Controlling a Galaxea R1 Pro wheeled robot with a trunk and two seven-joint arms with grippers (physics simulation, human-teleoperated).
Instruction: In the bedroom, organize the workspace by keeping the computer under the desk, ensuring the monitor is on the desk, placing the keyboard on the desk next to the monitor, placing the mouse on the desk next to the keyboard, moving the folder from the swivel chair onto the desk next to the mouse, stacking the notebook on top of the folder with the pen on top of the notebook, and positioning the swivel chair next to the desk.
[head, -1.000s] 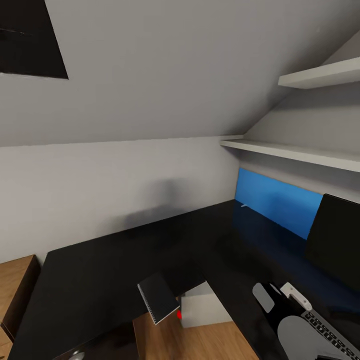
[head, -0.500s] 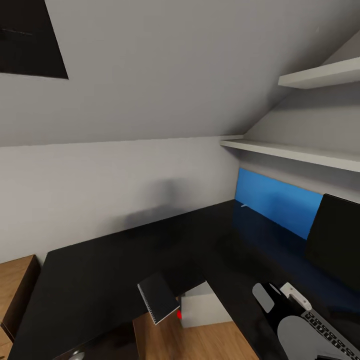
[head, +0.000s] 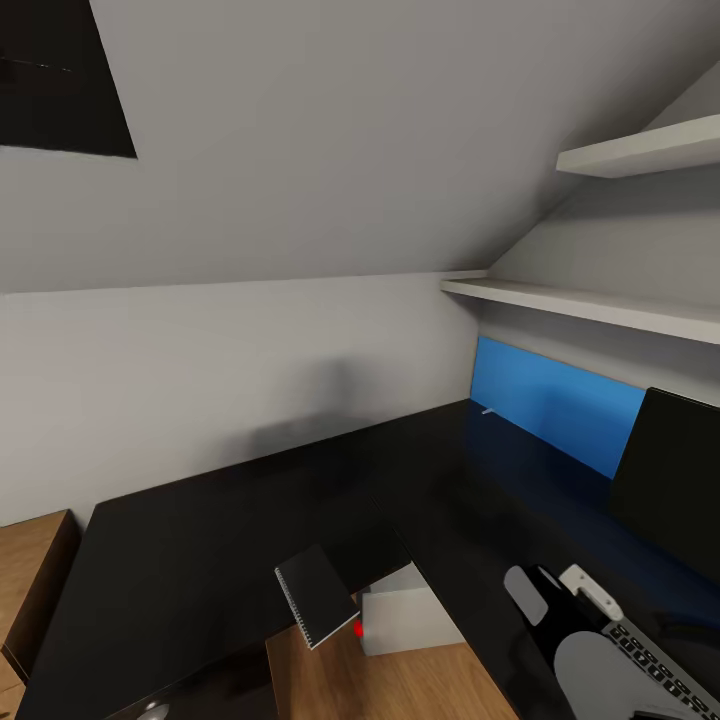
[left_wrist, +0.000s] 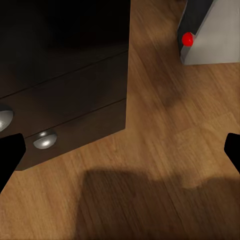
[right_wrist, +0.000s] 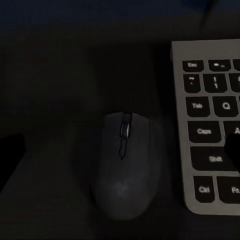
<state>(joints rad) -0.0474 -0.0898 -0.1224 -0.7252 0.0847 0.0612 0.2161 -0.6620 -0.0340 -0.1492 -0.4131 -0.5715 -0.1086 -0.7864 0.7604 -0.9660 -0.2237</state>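
Grey mouse lay just left of keyboard; right gripper hovered wide; descend centred, avoiding keys.

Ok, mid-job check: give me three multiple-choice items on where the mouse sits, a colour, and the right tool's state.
1. Where is the mouse?
A. On the desk beside the keyboard
B. On the wooden floor
C. On the shelf

2. What colour is the small round light on the computer?
A. Green
B. Red
C. Blue

3. What state is the right tool in?
A. Shut on the mouse
B. Shut on the keyboard
C. Open, holding nothing

Answers:
1. A: the right wrist view shows it on the dark desk top, close to the keyboard edge.
2. B: the left wrist view shows a red dot on the grey case.
3. C: its dark fingertips stand wide apart at either side, with the mouse lying untouched between them.
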